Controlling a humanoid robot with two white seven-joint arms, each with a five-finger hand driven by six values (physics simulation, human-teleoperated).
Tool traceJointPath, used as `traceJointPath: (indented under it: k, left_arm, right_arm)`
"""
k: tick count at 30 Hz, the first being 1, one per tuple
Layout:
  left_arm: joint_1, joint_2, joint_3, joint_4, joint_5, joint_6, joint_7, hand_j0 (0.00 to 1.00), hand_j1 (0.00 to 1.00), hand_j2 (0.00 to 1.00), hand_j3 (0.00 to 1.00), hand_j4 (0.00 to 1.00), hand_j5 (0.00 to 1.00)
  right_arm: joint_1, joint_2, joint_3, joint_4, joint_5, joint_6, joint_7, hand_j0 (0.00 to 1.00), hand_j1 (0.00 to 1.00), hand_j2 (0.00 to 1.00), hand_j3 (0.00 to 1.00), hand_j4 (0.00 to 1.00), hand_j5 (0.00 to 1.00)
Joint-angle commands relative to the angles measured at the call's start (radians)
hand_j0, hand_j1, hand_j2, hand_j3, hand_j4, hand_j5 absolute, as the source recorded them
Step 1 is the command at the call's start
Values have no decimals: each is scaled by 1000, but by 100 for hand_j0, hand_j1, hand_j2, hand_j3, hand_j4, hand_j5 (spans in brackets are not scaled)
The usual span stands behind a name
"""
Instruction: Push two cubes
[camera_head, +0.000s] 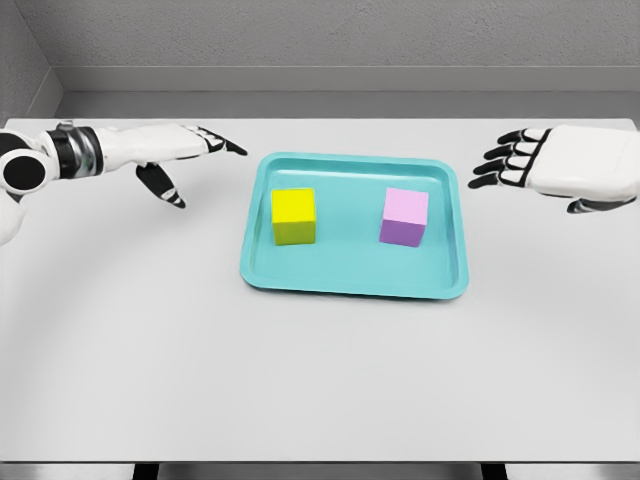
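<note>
Left hand (185, 150) and right hand (545, 165) both spread, empty; between them teal tray (355, 285) holding yellow cube (294, 216), pink cube (404, 217).

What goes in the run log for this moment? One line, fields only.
left hand: open, left of tray | right hand: open, right of tray | yellow cube, purple cube: in tray, apart, untouched
</note>
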Motion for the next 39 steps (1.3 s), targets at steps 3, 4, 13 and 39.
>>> traceJointPath:
  k: [3,4,13,39]
  left_arm:
    - [0,3,-3,-1,3,3,0,100,100,100,100,100,100]
    - [0,3,-11,-2,1,3,0,84,84,84,84,84,84]
    - [-3,-44,-89,7,0,3,0,14,14,14,14,14,14]
    - [-11,-172,-117,70,-51,3,0,10,10,10,10,10,10]
  right_arm:
    - [-2,0,0,4,-6,2,0,100,100,100,100,100,100]
    - [2,0,2,2,-7,2,0,100,100,100,100,100,100]
    - [-5,24,145,36,5,2,0,21,21,21,21,21,21]
    - [-83,306,231,307,137,2,0,22,22,22,22,22,22]
